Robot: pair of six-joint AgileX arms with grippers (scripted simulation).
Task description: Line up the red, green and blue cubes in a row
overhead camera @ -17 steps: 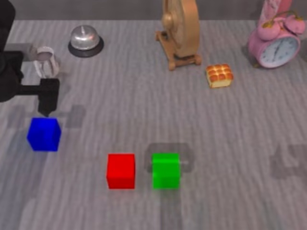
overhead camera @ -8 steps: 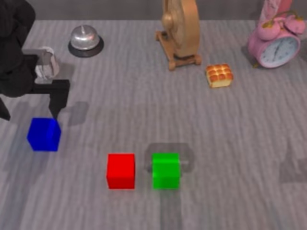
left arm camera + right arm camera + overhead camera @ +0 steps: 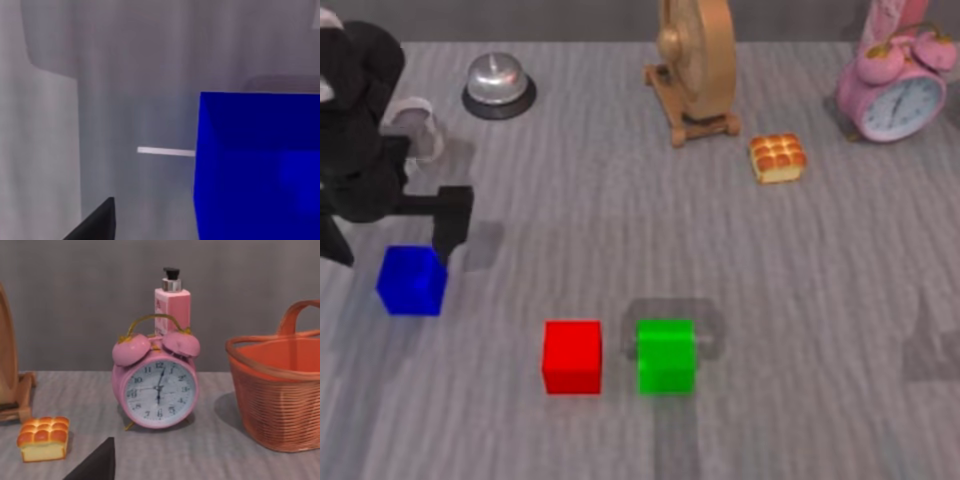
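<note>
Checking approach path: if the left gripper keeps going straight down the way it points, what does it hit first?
Most likely the blue cube. The left gripper sits above it, fingers spread on either side, so they may straddle it. Height is unclear.

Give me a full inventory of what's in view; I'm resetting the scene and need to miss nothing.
Blue cube: 1, table's left.
Red cube: 1, front centre.
Green cube: 1, just right of the red one.
Bell: 1, silver, back left.
Glass cup: 1, clear, back left.
Wooden stand: 1, back centre.
Bread: 1, golden, right of stand.
Alarm clock: 1, pink, back right.
Bottle: 1, pink, behind clock.
Basket: 1, orange, beside clock.
Left claw: 1, black, open above the blue cube.
</note>
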